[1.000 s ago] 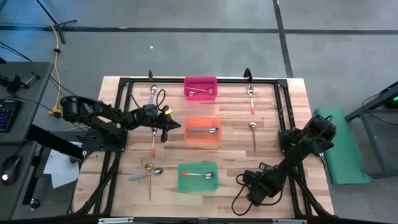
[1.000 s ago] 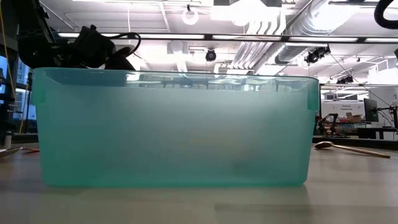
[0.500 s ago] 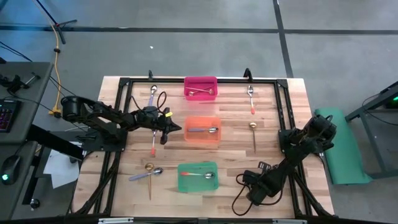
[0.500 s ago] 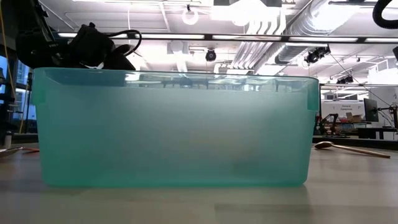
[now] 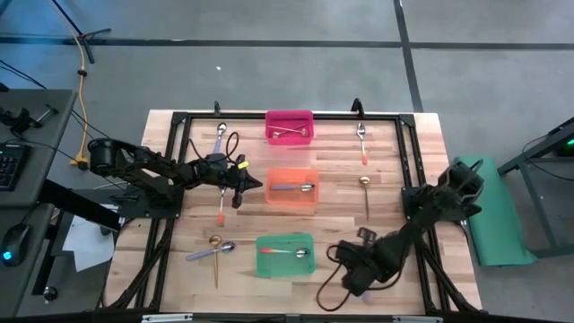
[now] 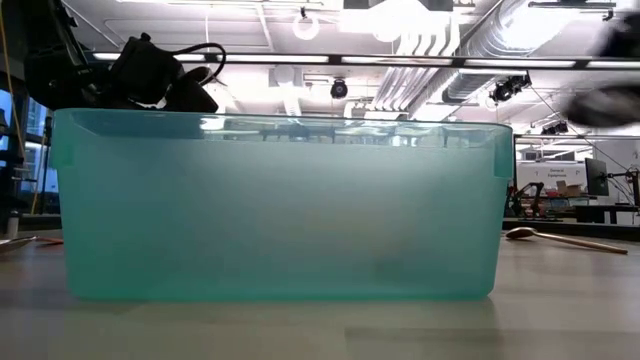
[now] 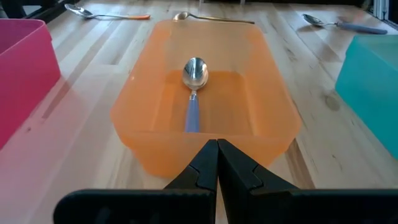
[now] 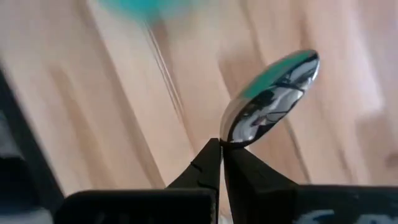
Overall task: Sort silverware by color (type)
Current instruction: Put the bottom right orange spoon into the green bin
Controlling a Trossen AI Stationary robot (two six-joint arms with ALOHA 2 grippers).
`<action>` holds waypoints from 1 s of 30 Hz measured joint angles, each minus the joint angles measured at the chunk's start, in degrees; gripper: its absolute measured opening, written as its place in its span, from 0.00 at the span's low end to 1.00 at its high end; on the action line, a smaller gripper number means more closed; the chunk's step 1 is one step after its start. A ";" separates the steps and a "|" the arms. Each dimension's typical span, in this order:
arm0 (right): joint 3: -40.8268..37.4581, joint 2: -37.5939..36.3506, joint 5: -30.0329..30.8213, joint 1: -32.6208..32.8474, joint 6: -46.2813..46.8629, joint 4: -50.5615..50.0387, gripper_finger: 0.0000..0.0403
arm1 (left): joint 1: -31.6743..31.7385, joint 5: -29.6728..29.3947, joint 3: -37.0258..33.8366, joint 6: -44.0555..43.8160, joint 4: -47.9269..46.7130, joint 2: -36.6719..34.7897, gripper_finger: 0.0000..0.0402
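Observation:
My right gripper (image 8: 221,144) is shut on a silver spoon (image 8: 273,93) above the table's near right part, right of the green bin (image 5: 285,255); its handle is hidden. My left gripper (image 7: 217,149) is shut on nothing, close before the orange bin's (image 7: 205,112) left wall. That bin holds a purple-handled spoon (image 7: 193,93). A gold spoon lies in the pink bin (image 5: 289,126), an orange-handled spoon in the green one. Loose spoons lie flat on the table: (image 5: 220,136), (image 5: 221,206), (image 5: 213,253), (image 5: 362,144), (image 5: 366,193). My right gripper pinches the spoon between its two fingertips at the neck just below the bowl (image 8: 231,138). The fingers point steeply down. The bowl (image 8: 277,87) sticks out past the fingertips, tilted to one side and clear of the table; the fingers hide the handle.
A black frame (image 5: 269,117) runs round the wooden table top. The green bin (image 6: 280,210) fills most of the low view, with a gold spoon (image 6: 560,237) lying on the table to its right. Loose cable (image 5: 327,287) trails from my right arm.
My right gripper has risen and shifted toward the table's left, closer to the green bin; its arm now shows as a blur at the low view's upper right. My left arm has kept still.

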 joint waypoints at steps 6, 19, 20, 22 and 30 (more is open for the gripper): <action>6.58 -0.07 6.92 -5.41 -10.17 4.25 0.00 | 0.00 -1.32 0.00 -0.81 -0.02 0.00 0.00; 14.17 2.03 -5.05 -17.86 -30.46 15.71 0.00 | -0.04 -1.94 0.00 -0.22 -0.23 0.00 0.00; 14.85 3.12 -7.05 -18.57 -32.08 15.80 0.00 | -0.04 -1.94 0.00 -0.23 -0.26 0.00 0.00; 16.50 5.87 -11.24 -19.76 -35.19 15.68 0.00 | -0.04 -1.95 0.00 -0.23 -0.26 0.00 0.00; 22.71 15.67 -22.78 -23.04 -46.80 15.21 0.00 | -0.04 -1.92 0.00 -0.21 -0.22 0.00 0.00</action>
